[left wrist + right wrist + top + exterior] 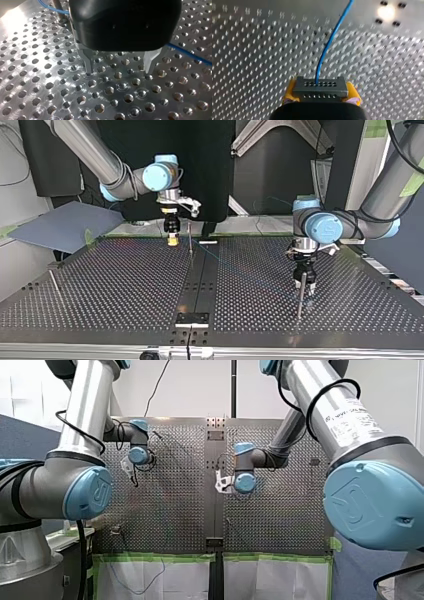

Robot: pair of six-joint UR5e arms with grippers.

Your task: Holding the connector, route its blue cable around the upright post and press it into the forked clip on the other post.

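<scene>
Grey connector (320,86) with two rows of holes sat clamped by my right gripper (321,94) between yellow pads (290,91) above the table (257,62), thin blue cable (329,42) leaving one top hole; my left gripper (118,71) stood with jaws apart.

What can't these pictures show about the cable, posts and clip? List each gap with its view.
1. Forked clip: top view, near post and far post too small to show a fork.
2. Middle of the blue cable: left wrist view, hidden behind my left gripper.
3. Its far end: right wrist view, cut off by the edge.
</scene>
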